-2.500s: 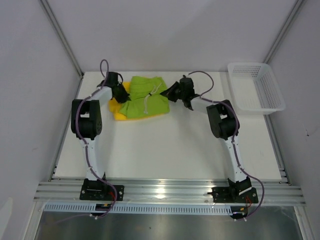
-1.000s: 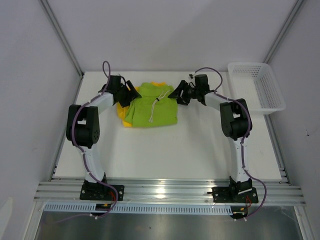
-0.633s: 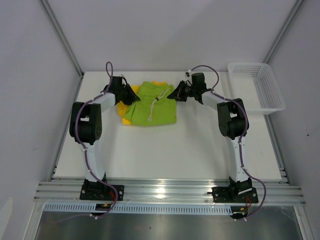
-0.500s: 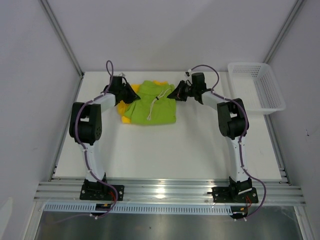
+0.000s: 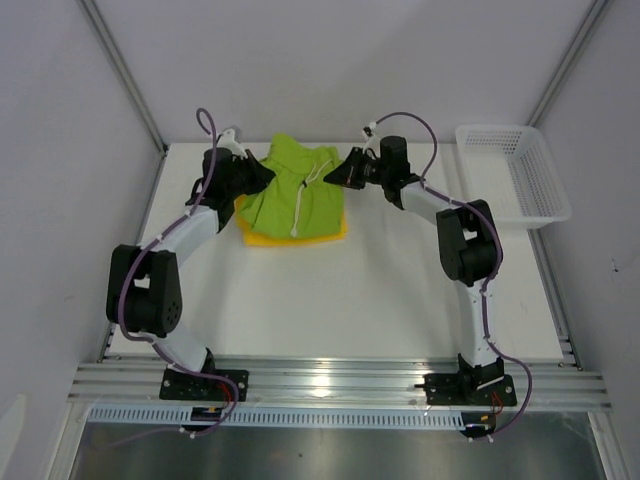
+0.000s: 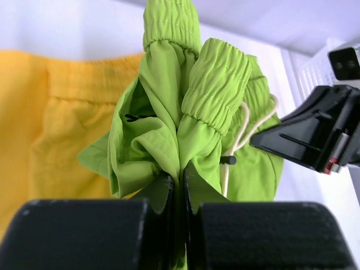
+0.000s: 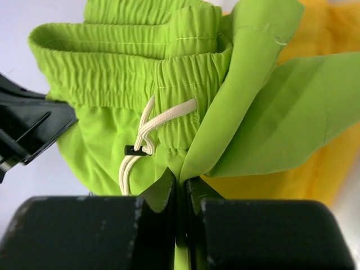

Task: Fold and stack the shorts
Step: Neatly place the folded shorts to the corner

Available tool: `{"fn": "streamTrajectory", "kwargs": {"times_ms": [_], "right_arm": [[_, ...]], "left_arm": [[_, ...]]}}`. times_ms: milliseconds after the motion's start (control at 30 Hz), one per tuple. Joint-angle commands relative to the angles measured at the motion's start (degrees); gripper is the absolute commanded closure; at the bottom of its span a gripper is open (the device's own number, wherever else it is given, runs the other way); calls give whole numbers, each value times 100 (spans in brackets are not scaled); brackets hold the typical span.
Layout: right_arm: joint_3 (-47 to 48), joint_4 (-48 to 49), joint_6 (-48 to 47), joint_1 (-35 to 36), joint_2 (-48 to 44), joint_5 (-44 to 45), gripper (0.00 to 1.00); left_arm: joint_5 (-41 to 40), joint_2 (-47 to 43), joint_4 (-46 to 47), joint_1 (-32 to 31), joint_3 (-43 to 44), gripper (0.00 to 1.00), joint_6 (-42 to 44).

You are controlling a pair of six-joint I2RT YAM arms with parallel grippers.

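The lime green shorts hang lifted above the yellow shorts, which lie flat on the table at the far middle. My left gripper is shut on the green fabric at its left side. On the right side, my right gripper is shut on a pinch of the same green shorts. The white drawstring dangles from the gathered waistband. Yellow cloth shows beneath and to the left in the left wrist view.
A white mesh basket stands at the far right corner of the table. Grey walls close in on both sides and behind.
Both grippers closed on the green shorts and raised them toward the back. The yellow pair below is now more exposed along the front edge.
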Motion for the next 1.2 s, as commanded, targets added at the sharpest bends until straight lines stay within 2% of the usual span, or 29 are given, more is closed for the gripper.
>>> {"fn": "streamTrajectory", "kwargs": {"times_ms": [0,67,133,267,333,433,533,600,733,767,833,933,967,1000,1033,1067,1100,1167], "right_arm": [[14,1033,-90,200,-327,-367,100],[58,1402,-29,245,-134,-491,100],[312,939,15,262,112,-385,100],[393,1226,691,201,605,-517,98],[401,843,631,201,640,-377,93],[1067,-247,306,192,973,-314,81],[1332,-416,577,122,1264,-403,64],[1385,-625,587,78,1308,-350,60],[1649,-1040,420,60,1352,-183,60],[1666,-1049,420,60,1352,-183,63],[1702,-970,446,60,1361,-253,67],[1702,-812,499,86,1317,-323,62],[1684,-777,490,95,1282,-332,57],[1658,-672,464,113,1238,-341,50],[1649,-654,429,139,1195,-315,38],[1675,-662,342,157,1124,-254,18],[1684,-662,323,174,1106,-227,14],[1745,-618,376,175,1115,-244,13]], "left_arm": [[-581,-409,708,-8,-221,100,322],[-714,-296,558,0,-221,100,348],[-951,-112,296,27,-108,100,252],[-662,767,-338,211,315,100,24],[-644,1154,-400,316,350,100,-47],[-557,1637,-733,518,569,100,-257],[-485,1814,-917,633,587,95,-434],[-600,1858,-1260,633,754,89,-460],[-591,1814,-1200,633,684,76,-443],[-556,1788,-1104,633,667,69,-434],[-477,1744,-1016,633,596,67,-399],[-266,1665,-815,633,570,51,-320],[-257,1578,-787,633,544,41,-320],[-214,1516,-726,633,483,37,-302],[-248,1446,-638,633,386,31,-302],[-274,1384,-594,633,316,23,-302],[-310,1253,-541,633,289,21,-302],[-319,1129,-532,633,227,19,-267]]}}
